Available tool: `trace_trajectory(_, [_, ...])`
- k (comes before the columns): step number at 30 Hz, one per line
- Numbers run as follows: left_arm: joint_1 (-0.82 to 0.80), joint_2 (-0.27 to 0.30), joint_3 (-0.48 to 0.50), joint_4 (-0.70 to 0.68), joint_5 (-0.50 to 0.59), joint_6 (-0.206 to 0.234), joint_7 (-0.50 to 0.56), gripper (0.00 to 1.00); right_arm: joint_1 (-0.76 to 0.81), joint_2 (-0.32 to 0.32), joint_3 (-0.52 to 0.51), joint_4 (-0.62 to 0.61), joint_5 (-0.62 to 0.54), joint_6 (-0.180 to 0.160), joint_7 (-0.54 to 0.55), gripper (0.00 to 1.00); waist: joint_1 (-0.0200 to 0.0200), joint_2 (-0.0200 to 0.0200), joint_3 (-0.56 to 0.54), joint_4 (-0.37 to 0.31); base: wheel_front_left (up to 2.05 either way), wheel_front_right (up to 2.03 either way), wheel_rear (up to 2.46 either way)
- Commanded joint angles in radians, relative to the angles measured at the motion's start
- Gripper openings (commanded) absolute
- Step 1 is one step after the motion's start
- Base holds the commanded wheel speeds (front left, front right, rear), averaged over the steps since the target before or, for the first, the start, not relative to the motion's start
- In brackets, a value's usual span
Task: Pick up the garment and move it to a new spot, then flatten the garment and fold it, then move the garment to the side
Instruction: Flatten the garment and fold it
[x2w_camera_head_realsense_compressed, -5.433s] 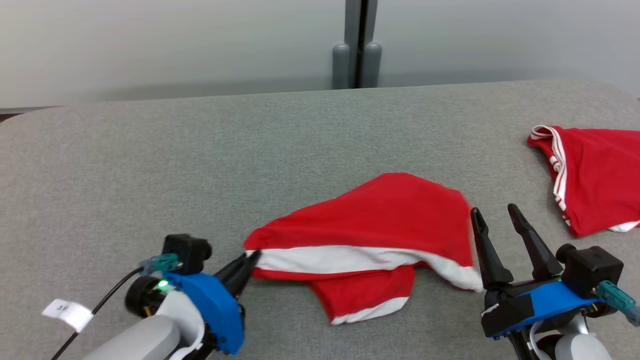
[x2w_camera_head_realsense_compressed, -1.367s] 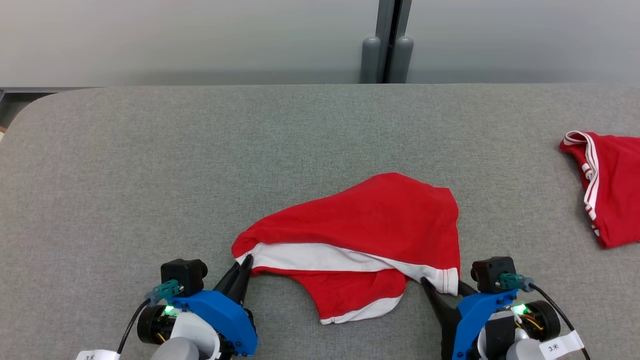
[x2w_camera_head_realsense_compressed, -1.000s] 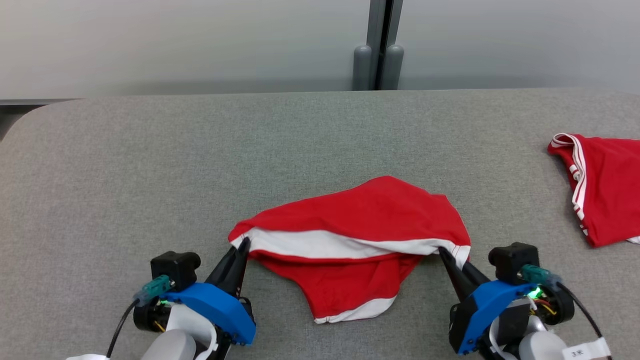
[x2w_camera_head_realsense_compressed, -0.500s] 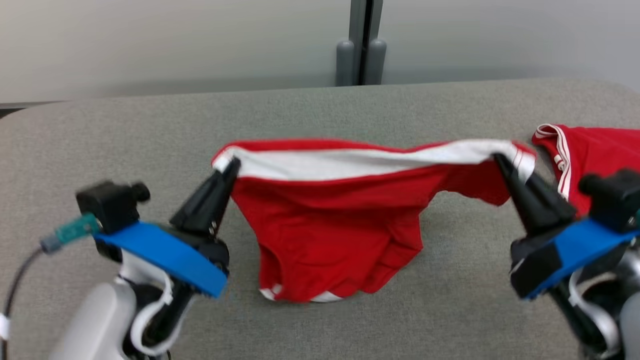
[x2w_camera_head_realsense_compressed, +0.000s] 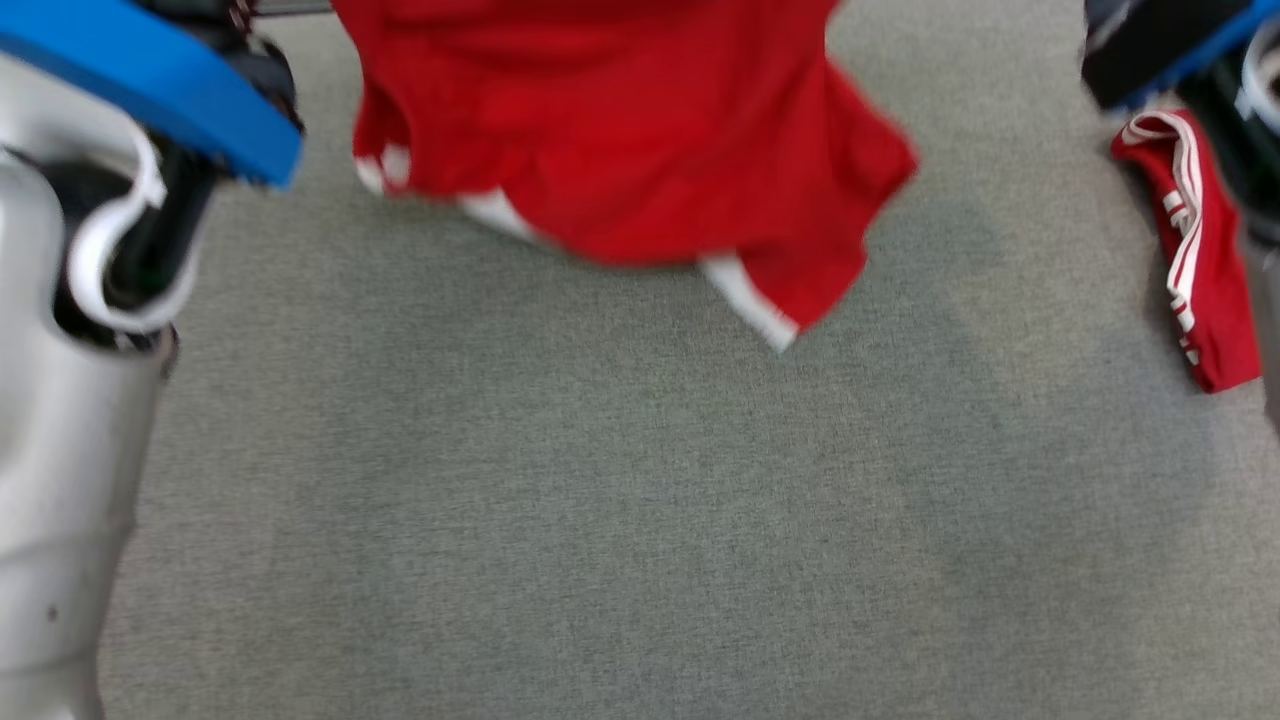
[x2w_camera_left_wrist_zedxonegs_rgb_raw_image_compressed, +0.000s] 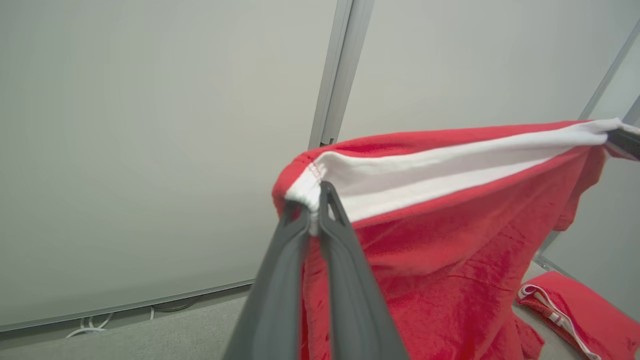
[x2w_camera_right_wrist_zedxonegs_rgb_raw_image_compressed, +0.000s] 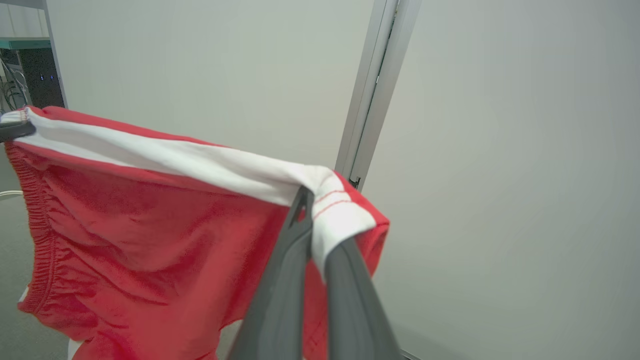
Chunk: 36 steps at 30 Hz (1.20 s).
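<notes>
The garment, red shorts with white side stripes, hangs in the air above the grey table. It is stretched by one side stripe between both grippers. In the left wrist view my left gripper is shut on the waist end of the stripe, and the garment drapes down to the right. In the right wrist view my right gripper is shut on the leg-hem end, with the garment hanging to the left. The head view cuts off the held stripe and fingertips at its top edge.
A second red garment with white stripes lies on the table at the right, also in the left wrist view. My left forearm fills the head view's left edge. A pale wall with a grey post stands behind.
Both grippers have risen with the garment, lifting it off the table until it hangs free between them. The head camera has tilted down, so the whole picture has shifted.
</notes>
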Motion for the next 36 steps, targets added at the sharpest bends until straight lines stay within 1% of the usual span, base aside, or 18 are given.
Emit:
trace_trajectory(1, [-0.064,0.007,0.001,0.032,0.024,-0.007,-0.022,0.0,-0.073,0.005,0.004,0.04,-0.01,0.0,-0.041,0.0,-0.0002,0.0,0.06,-0.026,0.0,0.0,0.0])
trace_trajectory(2, [-0.103,-0.004,0.008,0.061,0.026,-0.008,-0.046,0.0,-0.122,0.01,0.008,0.074,-0.017,0.0,-0.078,0.0,-0.0002,0.0,0.068,-0.028,0.0,0.0,0.0])
trace_trajectory(6, [-0.23,-0.014,0.014,0.149,0.073,-0.019,-0.153,0.0,-0.28,0.023,0.027,0.19,-0.064,0.0,-0.228,0.0,-0.0002,0.0,0.08,-0.034,0.0,0.0,0.0])
trace_trajectory(8, [-0.268,-0.023,0.018,0.186,0.075,-0.024,-0.212,0.0,-0.325,0.025,0.047,0.239,-0.091,0.0,-0.293,0.0,-0.0002,0.0,0.078,-0.038,0.0,0.0,0.0])
trace_trajectory(10, [-0.281,-0.03,0.013,0.222,0.077,-0.03,-0.262,0.0,-0.342,0.024,0.073,0.287,-0.105,0.0,-0.334,0.0,-0.0002,0.0,0.074,-0.04,0.0,0.0,0.0])
trace_trajectory(12, [-0.265,-0.041,-0.004,0.252,0.066,-0.035,-0.306,0.0,-0.33,0.021,0.102,0.327,-0.106,0.0,-0.359,0.0,-0.0002,0.0,0.069,-0.041,0.0,0.0,0.0])
trace_trajectory(14, [-0.225,-0.047,-0.03,0.281,0.048,-0.039,-0.343,0.0,-0.286,0.022,0.108,0.374,-0.094,0.0,-0.372,0.0,-0.0002,0.0,0.062,-0.04,0.0,0.0,0.0])
trace_trajectory(15, [-0.203,-0.048,-0.045,0.296,0.038,-0.041,-0.36,0.0,-0.259,0.023,0.127,0.395,-0.093,0.0,-0.374,0.0,-0.0002,0.0,0.058,-0.04,0.0,0.0,0.0])
trace_trajectory(17, [-0.154,-0.053,-0.09,0.314,0.007,-0.042,-0.387,0.0,-0.201,0.023,0.158,0.428,-0.072,0.0,-0.378,0.0,-0.0002,0.0,0.048,-0.036,0.0,0.0,0.0])
trace_trajectory(19, [-0.093,-0.046,-0.152,0.33,-0.015,-0.042,-0.409,0.0,-0.125,0.009,0.202,0.45,-0.046,0.0,-0.377,0.0,-0.0002,0.0,0.034,-0.03,0.0,0.0,0.0])
trace_trajectory(21, [-0.026,-0.037,-0.209,0.34,-0.043,-0.043,-0.433,0.0,-0.038,-0.006,0.253,0.457,-0.005,0.0,-0.368,0.0,-0.0002,0.0,0.013,-0.025,0.0,0.0,0.0])
trace_trajectory(24, [0.076,-0.018,-0.287,0.335,-0.081,-0.043,-0.456,0.0,0.088,-0.05,0.298,0.447,0.066,0.0,-0.336,0.0,-0.0002,0.0,-0.029,-0.014,0.0,0.0,0.0])
trace_trajectory(28, [0.217,0.021,-0.374,0.3,-0.119,-0.043,-0.469,0.0,0.252,-0.123,0.314,0.393,0.144,0.0,-0.239,0.0,-0.0002,0.0,-0.1,-0.001,0.0,0.0,0.0])
trace_trajectory(32, [0.368,0.07,-0.423,0.252,-0.141,-0.038,-0.452,0.0,0.428,-0.179,0.262,0.298,0.203,-0.001,-0.089,0.0,-0.0002,0.0,-0.172,0.008,0.0,0.0,0.0])
trace_trajectory(34, [0.446,0.092,-0.437,0.209,-0.16,-0.023,-0.432,0.0,0.524,-0.199,0.225,0.22,0.221,-0.001,-0.005,0.0,-0.0002,0.0,-0.202,0.01,0.0,0.0,0.0])
trace_trajectory(36, [0.514,0.12,-0.444,0.152,-0.178,0.001,-0.409,0.0,0.621,-0.205,0.165,0.134,0.228,-0.001,0.077,0.0,-0.0002,0.0,-0.224,0.014,0.0,0.0,0.0])
